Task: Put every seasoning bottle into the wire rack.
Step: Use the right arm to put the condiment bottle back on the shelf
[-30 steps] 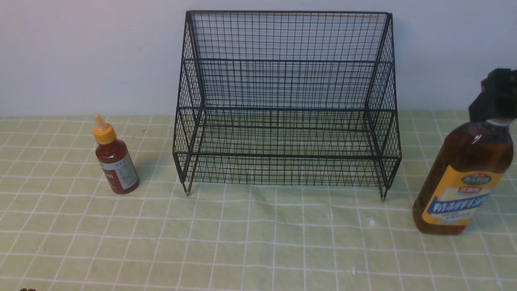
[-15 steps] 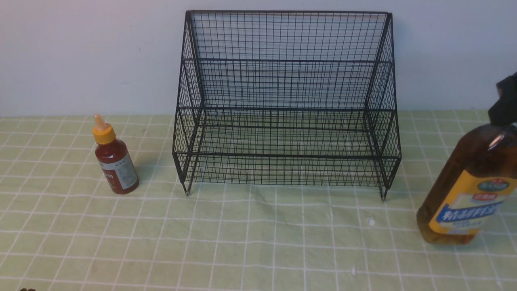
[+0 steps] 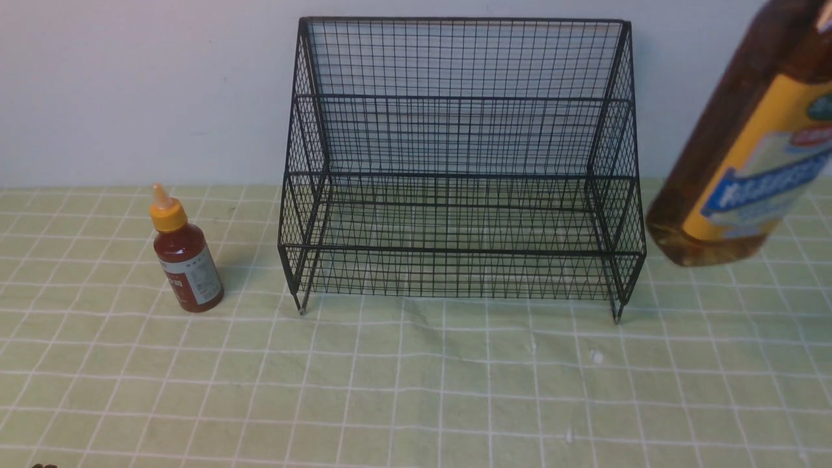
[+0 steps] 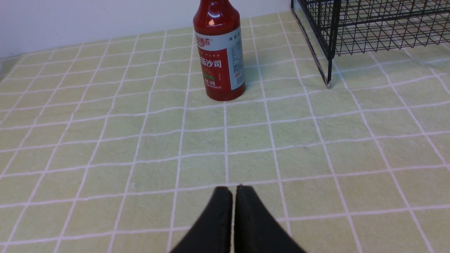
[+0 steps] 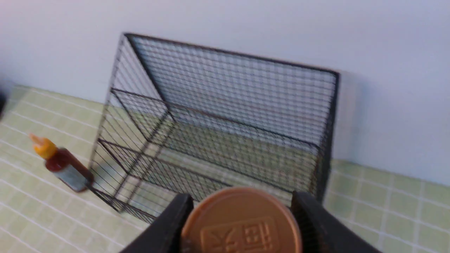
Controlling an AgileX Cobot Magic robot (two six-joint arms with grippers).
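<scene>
Two seasoning bottles are in view: one small red-sauce bottle with a yellow pointed nozzle cap and white label, and one tall clear bottle of brown liquid with a yellow-blue label. There is one black wire-mesh rack with two stepped tiers, and one pale green checked cloth.

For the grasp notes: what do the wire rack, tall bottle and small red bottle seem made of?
The wire rack looks like thin metal wire, coated matte black: a fine open grid. The tall bottle is clear plastic or glass, hard to tell; brown liquid shows through, with a glossy label. The small red bottle seems glossy plastic, with highlights on its shoulder.
</scene>
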